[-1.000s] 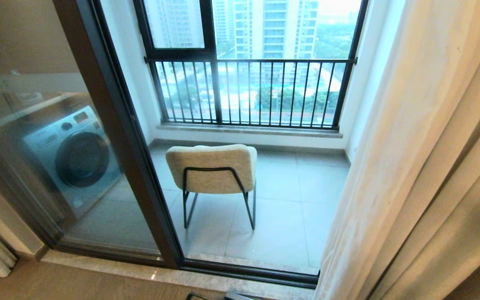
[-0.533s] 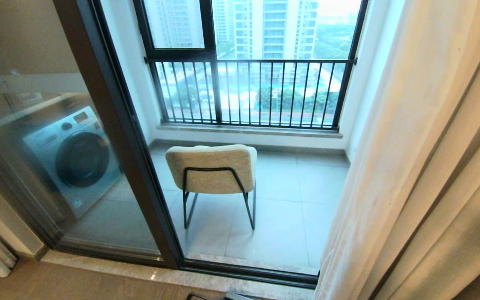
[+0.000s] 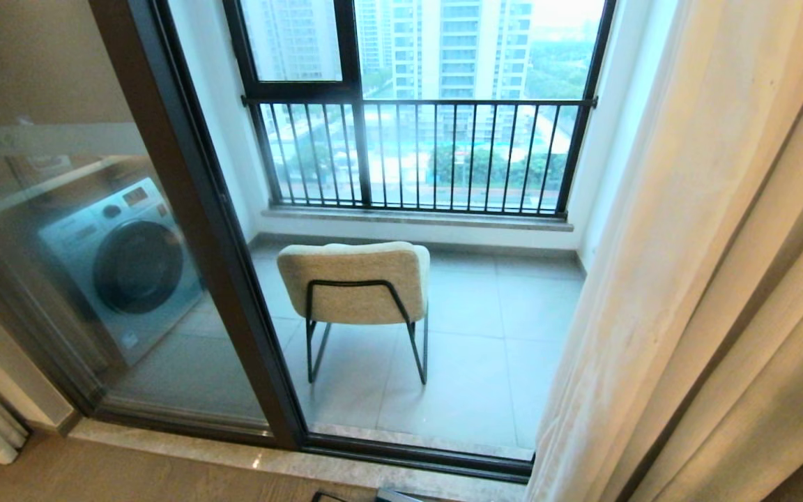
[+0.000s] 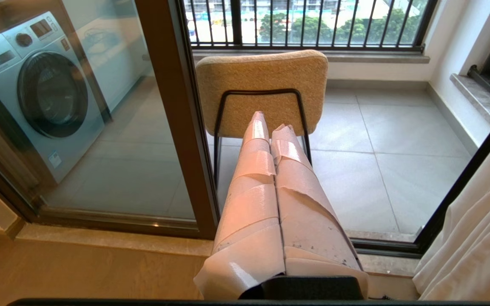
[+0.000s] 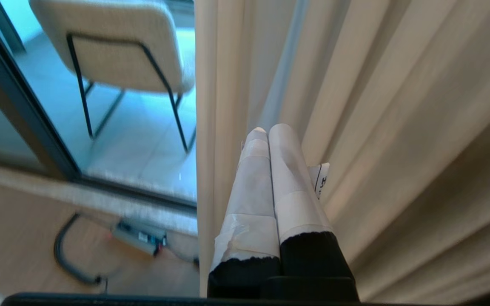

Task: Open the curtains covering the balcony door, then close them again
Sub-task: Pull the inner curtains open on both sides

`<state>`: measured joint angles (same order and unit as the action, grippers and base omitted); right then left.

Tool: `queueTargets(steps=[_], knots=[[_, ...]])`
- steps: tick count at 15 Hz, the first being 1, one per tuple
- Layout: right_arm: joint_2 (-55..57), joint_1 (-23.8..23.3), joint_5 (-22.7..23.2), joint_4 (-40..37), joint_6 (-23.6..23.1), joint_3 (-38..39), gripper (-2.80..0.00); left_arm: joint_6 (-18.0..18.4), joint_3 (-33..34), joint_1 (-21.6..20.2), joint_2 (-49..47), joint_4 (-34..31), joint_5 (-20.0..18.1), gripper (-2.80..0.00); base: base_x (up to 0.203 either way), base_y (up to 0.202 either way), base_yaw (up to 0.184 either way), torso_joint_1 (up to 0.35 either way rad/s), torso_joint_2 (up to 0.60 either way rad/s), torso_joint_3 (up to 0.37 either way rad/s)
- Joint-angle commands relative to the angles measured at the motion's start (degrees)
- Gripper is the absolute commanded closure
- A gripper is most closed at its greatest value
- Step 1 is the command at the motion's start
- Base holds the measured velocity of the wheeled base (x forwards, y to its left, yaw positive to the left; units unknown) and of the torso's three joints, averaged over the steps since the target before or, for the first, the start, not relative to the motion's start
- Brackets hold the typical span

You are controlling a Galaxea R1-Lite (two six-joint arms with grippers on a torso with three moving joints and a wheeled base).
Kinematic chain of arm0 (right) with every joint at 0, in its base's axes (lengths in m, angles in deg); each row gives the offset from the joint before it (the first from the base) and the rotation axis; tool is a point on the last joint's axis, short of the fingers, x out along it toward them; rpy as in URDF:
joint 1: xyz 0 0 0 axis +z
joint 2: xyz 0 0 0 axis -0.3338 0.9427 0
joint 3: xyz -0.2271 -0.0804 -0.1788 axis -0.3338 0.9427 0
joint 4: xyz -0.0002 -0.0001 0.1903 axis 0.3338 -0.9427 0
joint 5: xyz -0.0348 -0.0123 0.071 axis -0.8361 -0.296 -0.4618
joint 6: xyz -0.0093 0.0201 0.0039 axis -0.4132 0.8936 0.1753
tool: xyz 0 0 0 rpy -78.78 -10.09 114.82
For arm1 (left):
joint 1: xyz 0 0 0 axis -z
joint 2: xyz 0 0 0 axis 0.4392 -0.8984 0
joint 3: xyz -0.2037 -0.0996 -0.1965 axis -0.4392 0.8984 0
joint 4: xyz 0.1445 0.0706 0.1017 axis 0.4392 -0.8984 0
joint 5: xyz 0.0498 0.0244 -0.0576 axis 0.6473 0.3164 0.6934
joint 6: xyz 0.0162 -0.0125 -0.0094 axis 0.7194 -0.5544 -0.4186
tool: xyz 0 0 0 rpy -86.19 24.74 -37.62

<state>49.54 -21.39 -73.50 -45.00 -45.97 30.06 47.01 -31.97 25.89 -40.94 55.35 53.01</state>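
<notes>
The heavy cream-beige pleated curtains [image 3: 708, 279] hang bunched at the right side of the doorway, leaving the tall glass balcony door [image 3: 185, 209] in its dark metal frame uncovered. Through the glass sit a beige upholstered chair on thin black legs [image 3: 356, 282] and a silver front-loading washing machine [image 3: 123, 258] on the grey tiled balcony floor. The right claw [image 5: 268, 129], fingers pressed together and wrapped in pale tape, points into the curtain folds near their inner edge. The left claw [image 4: 268, 123], also shut and empty, points toward the chair back. A black cable [image 5: 70, 255] lies on the wooden floor.
</notes>
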Motion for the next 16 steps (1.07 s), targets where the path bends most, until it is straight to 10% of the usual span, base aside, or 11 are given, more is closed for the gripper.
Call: queueTargets(steps=[1, 16], knots=[[-0.67, 0.25, -0.13, -1.66, -0.09, 0.05, 0.00, 0.01, 0.00, -0.02, 0.02, 0.05, -0.02, 0.00, 0.000, 0.000, 0.000, 0.000, 0.00, 0.000], [-12.97, 1.54, -1.06, -6.17, -0.69, 0.05, 0.00, 0.01, 0.00, -0.02, 0.02, 0.05, -0.02, 0.00, 0.000, 0.000, 0.000, 0.000, 0.00, 0.000]])
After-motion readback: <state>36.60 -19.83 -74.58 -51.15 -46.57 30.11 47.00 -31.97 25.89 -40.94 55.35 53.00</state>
